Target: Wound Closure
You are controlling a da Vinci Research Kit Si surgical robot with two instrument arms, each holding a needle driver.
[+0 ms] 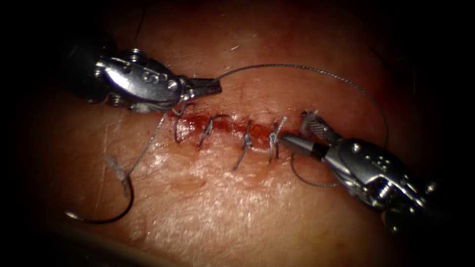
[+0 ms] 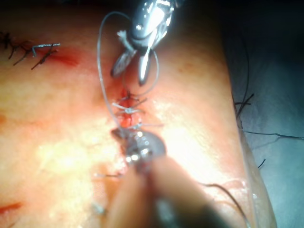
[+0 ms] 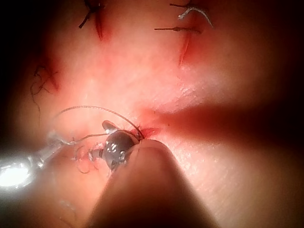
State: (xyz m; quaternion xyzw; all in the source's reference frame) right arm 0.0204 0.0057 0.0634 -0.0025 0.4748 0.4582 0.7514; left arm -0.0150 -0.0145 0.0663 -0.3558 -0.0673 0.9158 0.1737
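Note:
The cut (image 1: pixel 232 127) runs across the tissue (image 1: pixel 222 212) with several stitches over it. My left tool (image 1: pixel 207 87) sits above the cut's left end, jaws shut on the thread (image 1: pixel 316 69). From there the thread arcs right and curls down behind my right tool (image 1: pixel 293 127). That tool's jaws stand open at the rightmost stitch (image 1: pixel 273 141) and hold nothing. The curved needle (image 1: pixel 106 218) lies free on the tissue, left of and below the cut, not in the tissue. Its thread (image 1: pixel 148 146) climbs to the cut's left end. In the left wrist view the right tool (image 2: pixel 129 76) gapes above the stitches.
Other stitched cuts lie elsewhere on the tissue (image 2: pixel 35 50) (image 3: pixel 185 45) (image 3: pixel 97 23). Loose dark thread ends (image 2: pixel 244 107) trail at the tissue's edge. Red fluid (image 1: pixel 257 132) fills the cut between the stitches. In the right wrist view the thread loop (image 3: pixel 85 108) rises over the right tool (image 3: pixel 116 145).

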